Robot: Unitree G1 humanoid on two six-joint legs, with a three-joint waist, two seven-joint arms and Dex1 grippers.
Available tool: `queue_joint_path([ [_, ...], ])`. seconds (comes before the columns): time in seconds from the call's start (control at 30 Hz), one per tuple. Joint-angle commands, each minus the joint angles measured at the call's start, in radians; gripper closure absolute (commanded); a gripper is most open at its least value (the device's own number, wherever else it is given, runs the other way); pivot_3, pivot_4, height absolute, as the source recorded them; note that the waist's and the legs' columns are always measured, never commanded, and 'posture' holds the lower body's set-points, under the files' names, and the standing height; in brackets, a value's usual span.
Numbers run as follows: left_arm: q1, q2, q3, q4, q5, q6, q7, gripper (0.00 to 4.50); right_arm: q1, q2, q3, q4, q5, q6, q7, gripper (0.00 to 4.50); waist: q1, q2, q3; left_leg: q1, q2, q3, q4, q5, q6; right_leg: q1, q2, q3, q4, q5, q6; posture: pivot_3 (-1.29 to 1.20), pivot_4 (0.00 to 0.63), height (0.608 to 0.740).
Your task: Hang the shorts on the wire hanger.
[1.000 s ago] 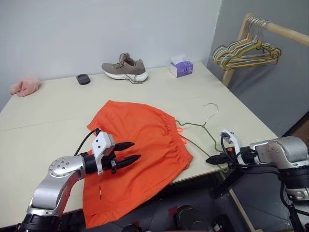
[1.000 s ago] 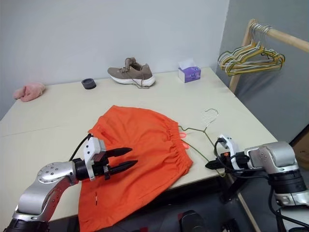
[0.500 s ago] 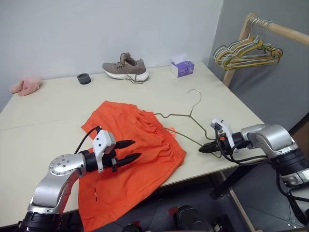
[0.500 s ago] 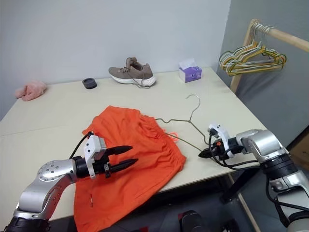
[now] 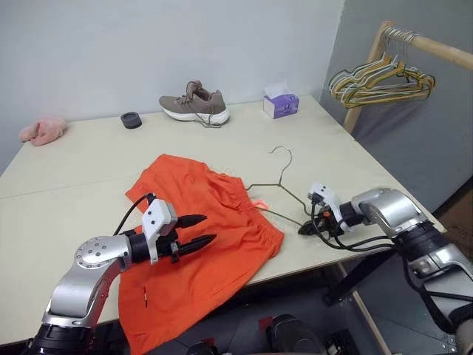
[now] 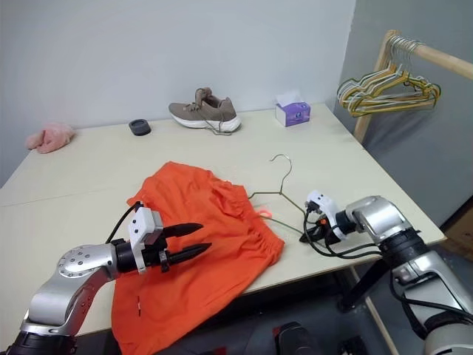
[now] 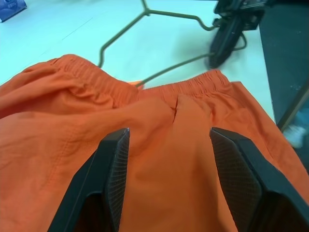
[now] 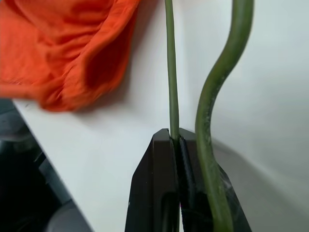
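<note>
Shorts (image 5: 203, 244) lie flat on the counter (image 5: 74, 177), bright orange, lower part draped over the near edge, waistband bunched toward the wire hanger (image 5: 277, 188). I see the hanger's one end tucked into the waistband, the rest out on bare counter to the right, hook raised toward the far side.

Right claw (image 5: 304, 230) is clamped on the wire hanger at its near corner; in the right wrist view both fingers (image 8: 164, 193) pinch the thin wire (image 8: 170, 72), with the hanger's other green leg, thicker-looking, running just beside it.

Left claw (image 5: 199, 231) hovers above the middle of the shorts, fingers apart, nothing between them. Left wrist view shows the two pads (image 7: 118, 164) spread with orange fabric (image 7: 164, 145) below and the right claw (image 7: 227, 38) beyond the waistband.

Far side of the counter: shoe (image 5: 194, 103), purple tissue box (image 5: 279, 105), small black round thing (image 5: 131, 120), pink cloth (image 5: 41, 130). Wooden rack (image 5: 414, 44) to the right carries a bunch of hangers (image 5: 373, 80).
</note>
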Motion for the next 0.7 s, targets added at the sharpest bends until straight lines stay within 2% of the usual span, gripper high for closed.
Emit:
queue_joint_path([
  [0.03,-0.017,0.008,0.006,-0.037,-0.002,-0.006,0.008,1.71,-0.053,0.031,-0.013,0.025,-0.007,-0.009,0.026,4.5,0.002,0.0,0.0,0.0,0.0,0.0,0.0,0.0,0.0,0.0,0.0,0.0,0.0,0.0,0.0,-0.18,0.0,0.74],
  [0.3,-0.019,0.0,0.004,-0.044,-0.006,-0.003,0.019,1.71,-0.102,0.108,-0.08,0.084,0.022,0.024,0.038,4.5,0.01,0.0,0.0,0.0,0.0,0.0,0.0,0.0,0.0,0.0,0.0,0.0,0.0,0.0,0.0,-0.18,0.0,0.74],
  [0.47,-0.035,-0.011,0.032,-0.02,-0.022,0.04,0.072,1.71,-0.076,0.113,-0.111,-0.03,0.004,-0.042,0.011,4.5,0.014,0.001,0.0,0.0,0.0,0.0,0.0,0.0,0.0,0.0,0.0,0.0,0.001,0.0,0.0,-0.18,0.0,0.74],
  [0.57,-0.091,-0.009,0.081,0.025,-0.067,0.072,0.087,1.17,-0.018,0.087,-0.069,-0.157,-0.054,-0.131,-0.02,4.5,0.017,0.0,-0.001,-0.001,0.0,-0.001,0.0,0.0,0.0,0.0,0.0,-0.001,0.001,0.0,0.0,-0.19,0.0,0.74],
  [0.7,-0.191,0.028,0.165,0.114,-0.069,0.051,0.104,0.01,0.035,0.059,-0.018,-0.263,-0.156,-0.268,-0.072,4.5,0.017,0.0,-0.001,-0.001,0.0,-0.001,0.0,0.0,0.0,0.0,0.0,-0.001,0.001,0.0,0.0,-0.19,0.0,0.74],
])
